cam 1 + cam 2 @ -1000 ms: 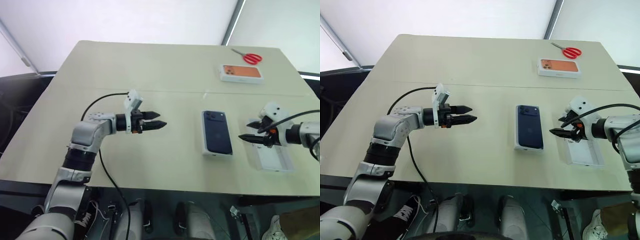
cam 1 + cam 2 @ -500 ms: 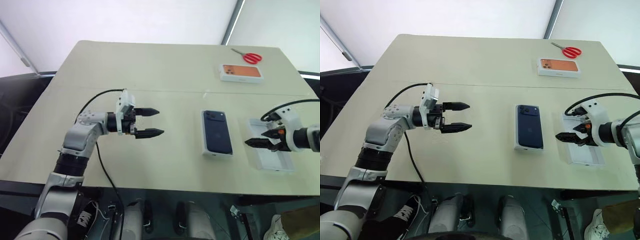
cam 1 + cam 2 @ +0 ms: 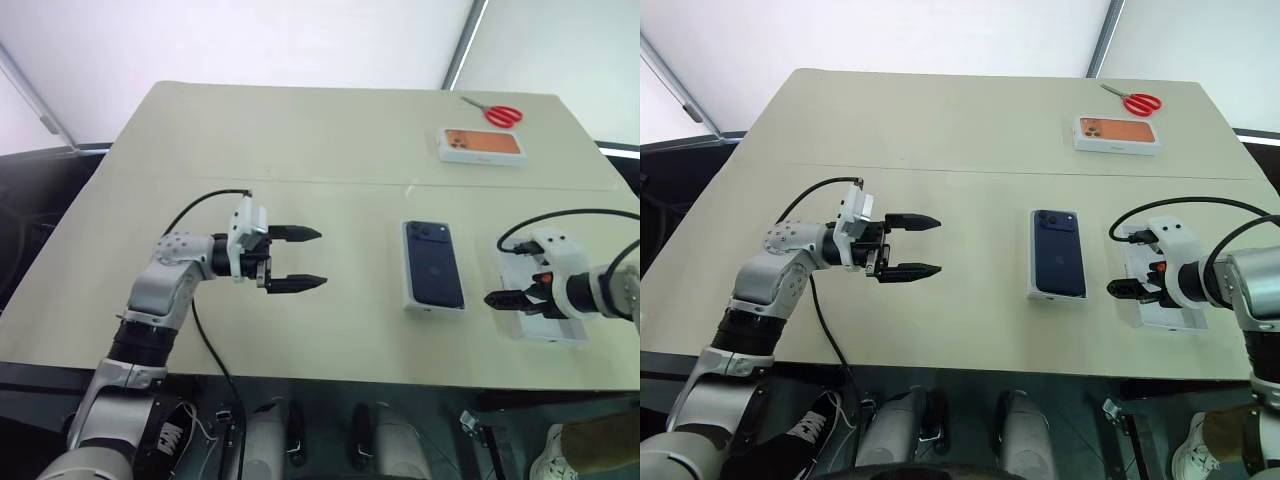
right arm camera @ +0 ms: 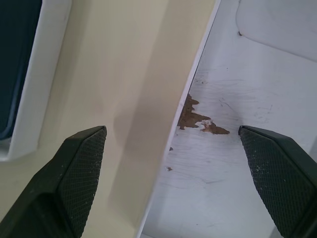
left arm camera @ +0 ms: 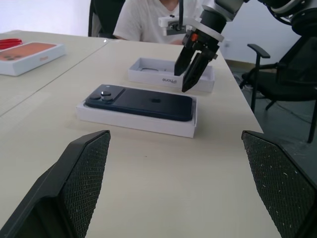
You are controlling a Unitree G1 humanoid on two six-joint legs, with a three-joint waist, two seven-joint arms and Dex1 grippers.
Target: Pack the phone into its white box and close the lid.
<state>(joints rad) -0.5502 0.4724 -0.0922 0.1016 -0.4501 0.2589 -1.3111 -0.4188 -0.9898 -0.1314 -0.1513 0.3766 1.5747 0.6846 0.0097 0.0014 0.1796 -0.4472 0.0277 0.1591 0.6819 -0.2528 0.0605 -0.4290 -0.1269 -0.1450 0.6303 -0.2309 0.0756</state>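
Nearest the front edge of the table point(image 3: 300, 140), the right end effector point(image 3: 492, 298) is held wide open over the left edge of the upturned lid point(image 3: 555, 330). The left end effector point(image 3: 320, 258) is also spread wide, empty and well apart from the phone point(image 3: 434, 264). The phone is seated in the white box point(image 3: 435, 310), just left of the lid, with long axes running near to far. The right arm is judged nearer. One phone, one white box and one lid are counted; farther off, one orange-printed box point(image 3: 483, 145) and one pair of scissors point(image 3: 498, 114).
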